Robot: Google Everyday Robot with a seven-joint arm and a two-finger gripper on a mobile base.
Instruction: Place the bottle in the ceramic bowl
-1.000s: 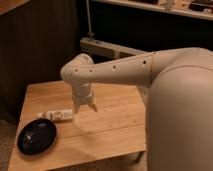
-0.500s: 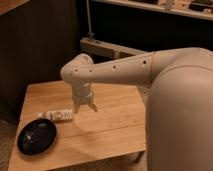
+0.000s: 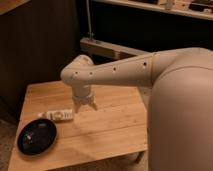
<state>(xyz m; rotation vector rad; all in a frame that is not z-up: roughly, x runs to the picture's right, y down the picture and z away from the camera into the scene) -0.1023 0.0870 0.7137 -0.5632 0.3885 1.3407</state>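
Note:
The small white bottle (image 3: 56,115) lies on its side on the wooden table (image 3: 110,130), left of centre. The black ceramic bowl (image 3: 37,136) sits near the table's front left corner, just below and left of the bottle. My gripper (image 3: 86,106) hangs from the white arm and points down over the table, a little to the right of the bottle and apart from it. Its fingers (image 3: 93,106) look spread and hold nothing.
The large white arm body (image 3: 180,110) fills the right side of the view. A dark wall and a metal rail (image 3: 112,48) stand behind the table. The table's front edge runs along the bottom.
The gripper has hardly moved. The bottle and bowl have not moved.

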